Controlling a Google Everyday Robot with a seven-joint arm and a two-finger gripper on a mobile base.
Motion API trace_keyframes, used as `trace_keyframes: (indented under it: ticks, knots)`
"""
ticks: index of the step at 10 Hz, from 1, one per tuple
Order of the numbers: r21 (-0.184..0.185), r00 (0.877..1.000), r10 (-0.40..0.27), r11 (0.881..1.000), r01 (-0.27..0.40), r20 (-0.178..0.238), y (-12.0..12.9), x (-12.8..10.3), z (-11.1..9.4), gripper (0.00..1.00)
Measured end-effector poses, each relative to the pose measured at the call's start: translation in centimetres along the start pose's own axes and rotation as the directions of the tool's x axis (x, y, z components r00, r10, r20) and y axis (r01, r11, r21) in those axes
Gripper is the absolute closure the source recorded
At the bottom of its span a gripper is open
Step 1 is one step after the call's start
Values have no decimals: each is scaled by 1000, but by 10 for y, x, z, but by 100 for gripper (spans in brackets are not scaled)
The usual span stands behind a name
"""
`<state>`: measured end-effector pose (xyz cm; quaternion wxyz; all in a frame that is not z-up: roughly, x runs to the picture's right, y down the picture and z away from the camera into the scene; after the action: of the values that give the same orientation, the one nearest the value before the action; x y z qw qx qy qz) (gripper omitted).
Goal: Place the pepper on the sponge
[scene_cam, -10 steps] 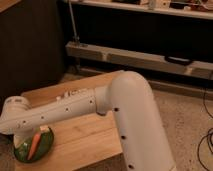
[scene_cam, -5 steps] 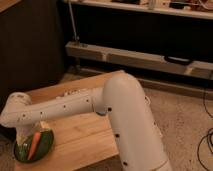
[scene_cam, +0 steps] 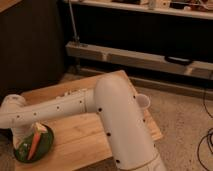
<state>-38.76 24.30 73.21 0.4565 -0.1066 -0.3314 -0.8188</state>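
Camera view. SPOTTER: The pepper (scene_cam: 34,145) lies slanted in the green dish (scene_cam: 46,146) at the near left corner of the table (scene_cam: 90,135). The gripper (scene_cam: 22,139) hangs right beside it at the dish's left side. Its jaws stand spread and clamp nothing that I can see.

OPERATOR: And the sponge?

SPOTTER: You have no sight of it. The arm (scene_cam: 115,120) covers much of the tabletop, so it may lie under there. The pepper is plainly not on it.

OPERATOR: What can bite me from here?

SPOTTER: Three things, I judge. The pepper is slim and tapered and rests on a curved surface. If your fingers close off-centre it may roll aside or squirt out. The dish sits close to the table's edge, so a finger catching its rim could shove or tip it over. And with the sponge hidden, you would carry toward a spot you cannot check. The bulky elbow may also brush the pale cup (scene_cam: 143,101) just behind it.

OPERATOR: Anything different from a second ago?

SPOTTER: The elbow has swung a little leftward, and the cup now peeks out where the arm covered it. The wrist end has come lower, closer over the dish. The pepper and dish lie as they did.
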Motion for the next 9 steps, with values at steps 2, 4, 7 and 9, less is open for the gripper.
trace_keyframes:
  ticks: [2, 4, 7, 9]
  knots:
    - [-4, 1000, 6, 1000, -6, 14, 3, 0, 11, 22]
    - [-5, 1000, 20, 1000, -20, 22, 10, -1, 18, 36]
    - [-12, 999, 41, 999, -41, 19, 18, 0, 20, 42]
    - [-45, 998, 53, 998, -52, 26, 20, 1, 21, 42]
